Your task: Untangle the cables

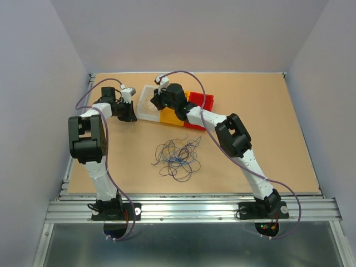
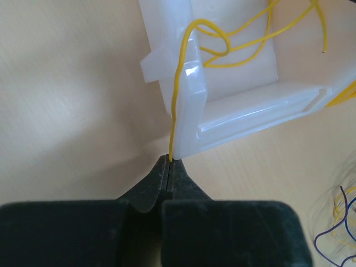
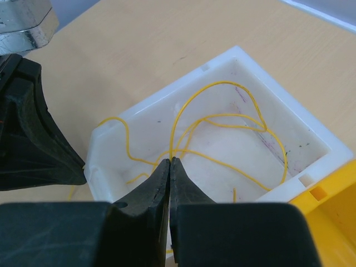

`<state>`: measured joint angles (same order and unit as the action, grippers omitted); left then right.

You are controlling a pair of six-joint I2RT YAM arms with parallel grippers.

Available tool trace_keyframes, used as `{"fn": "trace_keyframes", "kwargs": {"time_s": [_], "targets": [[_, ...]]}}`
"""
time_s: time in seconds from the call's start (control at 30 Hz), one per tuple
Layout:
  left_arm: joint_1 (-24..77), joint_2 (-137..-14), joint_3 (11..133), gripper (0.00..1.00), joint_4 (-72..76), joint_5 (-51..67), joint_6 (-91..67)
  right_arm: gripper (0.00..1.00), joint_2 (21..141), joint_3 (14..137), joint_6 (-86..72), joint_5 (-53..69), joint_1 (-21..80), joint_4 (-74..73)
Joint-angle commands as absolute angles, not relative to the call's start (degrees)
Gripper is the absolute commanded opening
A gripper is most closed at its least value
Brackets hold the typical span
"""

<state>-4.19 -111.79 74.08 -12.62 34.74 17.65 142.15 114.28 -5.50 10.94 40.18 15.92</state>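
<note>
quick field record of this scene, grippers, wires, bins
left gripper: shut on thin yellow wire, just outside white plastic bin
right gripper: shut on yellow wire, inside the white bin
yellow wire: looped in the bin, one strand draped over its wall
tangle of thin blue, black and pale wires: mid wooden table, untouched
yellow plastic bin: next to the white bin
red plastic bin: next to the yellow bin

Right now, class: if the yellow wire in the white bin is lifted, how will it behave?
Probably floppy: the yellow wire drapes limply over the wall of the white bin. Likely very light, being hair-thin. Its crossing loops might snag when pulled.
</note>
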Motion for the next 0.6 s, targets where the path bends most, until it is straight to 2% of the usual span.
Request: {"fn": "trace_keyframes", "kwargs": {"time_s": [0.0,0.4,0.57], "targets": [[-4.31,-106.35,73.31,0.00,-10.02,33.58,17.23,0.08,142.12,114.96,-6.42,10.72,40.69,17.93],[-3.34,-96.60,66.45,0.00,-1.67,27.77,15.99,0.15,137.55,108.90,-10.72,7.56,40.69,18.46],[1.47,-94.57,66.70,0.00,-0.71,26.02,16.53,0.25,135.62,107.14,-11.69,5.63,40.69,18.89]]}}
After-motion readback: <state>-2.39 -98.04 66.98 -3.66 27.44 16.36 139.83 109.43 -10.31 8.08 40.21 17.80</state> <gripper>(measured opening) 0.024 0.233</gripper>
